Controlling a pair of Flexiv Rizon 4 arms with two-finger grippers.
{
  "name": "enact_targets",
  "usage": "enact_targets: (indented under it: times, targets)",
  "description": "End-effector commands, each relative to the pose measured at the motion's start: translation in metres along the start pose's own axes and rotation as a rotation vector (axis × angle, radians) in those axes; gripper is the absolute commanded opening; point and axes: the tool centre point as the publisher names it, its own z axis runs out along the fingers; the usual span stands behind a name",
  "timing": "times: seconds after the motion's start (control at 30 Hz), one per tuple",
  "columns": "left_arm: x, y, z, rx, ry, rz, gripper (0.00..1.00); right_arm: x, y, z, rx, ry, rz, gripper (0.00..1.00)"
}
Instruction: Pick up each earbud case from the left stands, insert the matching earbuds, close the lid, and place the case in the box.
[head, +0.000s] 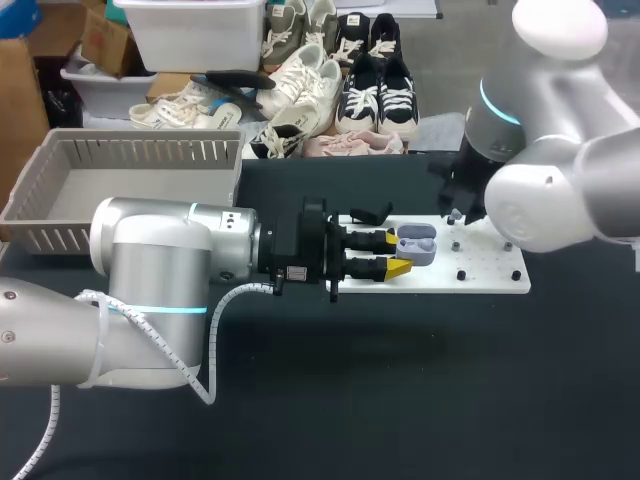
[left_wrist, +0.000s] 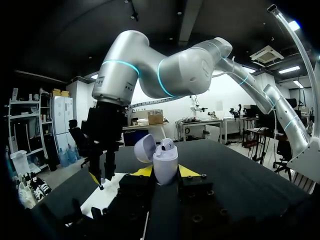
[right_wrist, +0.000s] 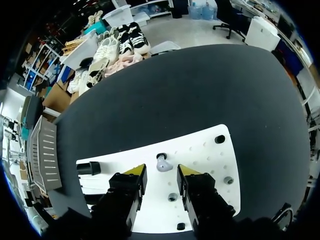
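Case (left_wrist: 165, 164) upright, grasped by left pincer (left_wrist: 165, 171); lid (left_wrist: 144, 148) open, mouth upward; right pincer (right_wrist: 161, 171) part open over earbud (right_wrist: 162, 164).

A bench (head: 400, 400) with a dark, matte top carries a flat white board (head: 490, 283), which lies right of the middle and is drilled with rows of small holes. Several small studs stand on the board, well apart from one another. Two are black (head: 461, 274) and sit near one long edge, and another is grey (right_wrist: 228, 180).
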Motion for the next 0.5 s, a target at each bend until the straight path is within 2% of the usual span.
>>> enact_targets:
  times: [0.03, 0.5]
  targets:
    - [0.0007, 0.0004, 0.0001, 0.000, -0.002, 0.001, 0.00, -0.0031, 0.0005, 0.0018, 0.004, 0.006, 0.004, 0.36]
    - [0.0007, 0.0004, 0.0001, 0.000, -0.002, 0.001, 0.00, -0.0052, -0.0030, 0.0046, -0.001, 0.021, 0.024, 0.32]
